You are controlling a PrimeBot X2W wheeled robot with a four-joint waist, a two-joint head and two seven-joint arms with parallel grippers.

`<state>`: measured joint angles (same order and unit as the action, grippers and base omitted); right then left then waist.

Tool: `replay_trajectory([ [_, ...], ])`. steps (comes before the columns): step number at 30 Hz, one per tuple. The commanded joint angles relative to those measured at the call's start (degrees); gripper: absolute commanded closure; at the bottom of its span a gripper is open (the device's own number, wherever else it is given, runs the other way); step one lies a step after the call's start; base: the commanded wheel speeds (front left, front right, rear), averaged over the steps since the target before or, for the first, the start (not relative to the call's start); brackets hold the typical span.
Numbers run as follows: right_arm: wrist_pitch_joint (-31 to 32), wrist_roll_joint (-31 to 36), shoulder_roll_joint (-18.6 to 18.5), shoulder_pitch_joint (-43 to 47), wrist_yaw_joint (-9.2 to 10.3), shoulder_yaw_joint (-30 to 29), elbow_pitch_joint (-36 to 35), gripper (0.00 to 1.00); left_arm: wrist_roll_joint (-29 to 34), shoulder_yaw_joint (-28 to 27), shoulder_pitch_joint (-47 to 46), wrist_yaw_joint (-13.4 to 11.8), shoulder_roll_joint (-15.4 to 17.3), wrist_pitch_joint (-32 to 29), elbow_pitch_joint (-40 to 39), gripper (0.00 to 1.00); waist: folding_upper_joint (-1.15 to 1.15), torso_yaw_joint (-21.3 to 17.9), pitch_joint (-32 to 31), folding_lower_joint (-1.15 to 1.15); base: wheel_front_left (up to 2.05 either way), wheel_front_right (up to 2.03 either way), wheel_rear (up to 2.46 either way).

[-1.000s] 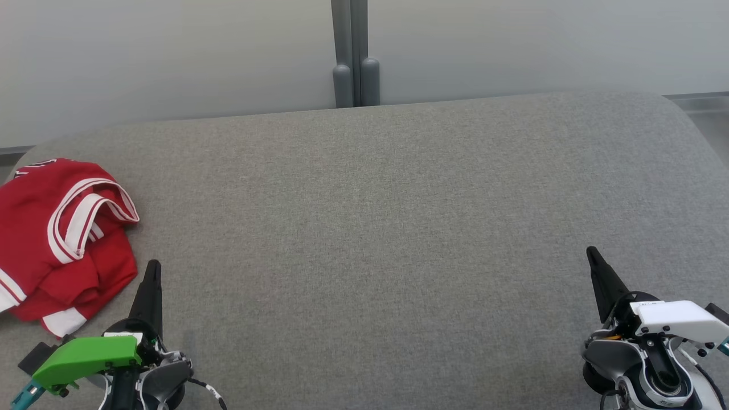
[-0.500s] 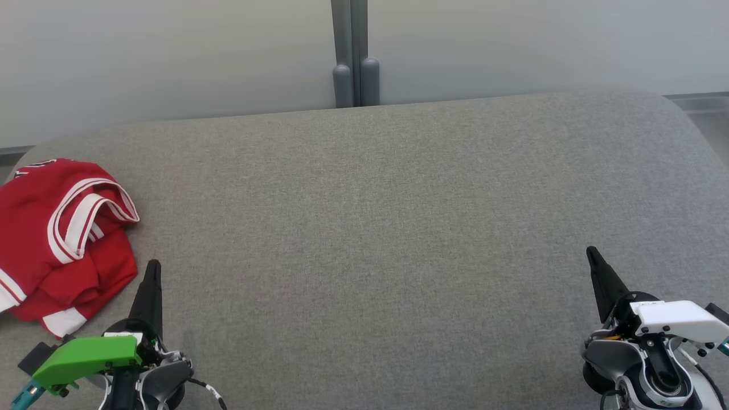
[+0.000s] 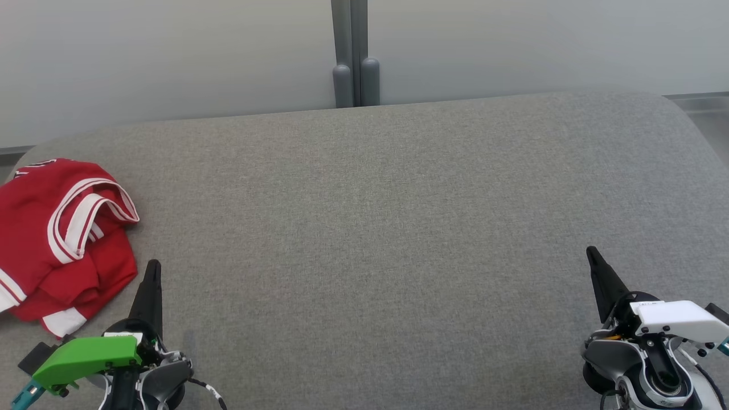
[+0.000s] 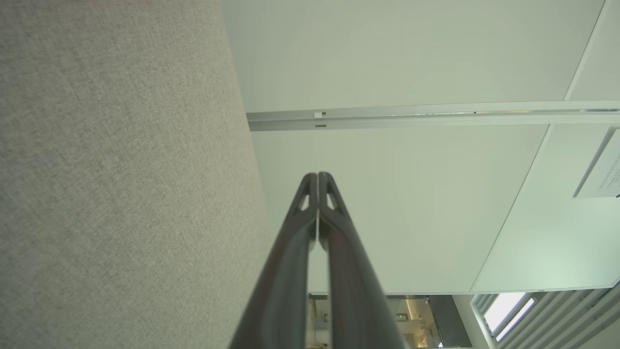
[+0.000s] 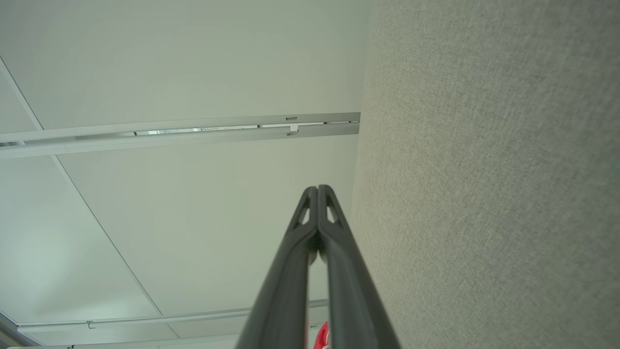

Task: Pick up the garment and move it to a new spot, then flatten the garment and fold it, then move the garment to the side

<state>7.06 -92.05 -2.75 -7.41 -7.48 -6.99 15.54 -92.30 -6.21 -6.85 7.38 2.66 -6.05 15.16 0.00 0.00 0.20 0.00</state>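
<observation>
A red garment with white stripes lies bunched at the far left of the grey fabric surface. My left gripper rests at the lower left, just right of the garment's near edge, apart from it, fingers pressed together on nothing. My right gripper sits at the lower right, far from the garment, shut and empty too. The left wrist view has the left gripper with tips touching, grey surface to its left. In the right wrist view the right gripper is closed, and a sliver of the red garment peeks between its fingers.
A grey post rises behind the surface's far edge against a pale wall. The surface has rounded far corners and its edge drops off at left and right.
</observation>
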Motion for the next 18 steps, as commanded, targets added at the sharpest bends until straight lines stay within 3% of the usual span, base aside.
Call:
replay_trajectory([
  [1,0.2,-0.3,-0.2,-0.5,-0.02,-0.1,-0.2,1.0,-0.1,-0.2,-0.9,0.2,0.4,-0.2,-0.2,1.0,0.0,0.0,0.0,0.0,0.0,0.0,0.0],
  [18,0.2,-0.3,-0.2,-0.5,-0.02,-0.1,-0.2,1.0,-0.1,-0.2,-0.9,0.2,0.4,-0.2,-0.2,1.0,0.0,0.0,0.0,0.0,0.0,0.0,0.0],
])
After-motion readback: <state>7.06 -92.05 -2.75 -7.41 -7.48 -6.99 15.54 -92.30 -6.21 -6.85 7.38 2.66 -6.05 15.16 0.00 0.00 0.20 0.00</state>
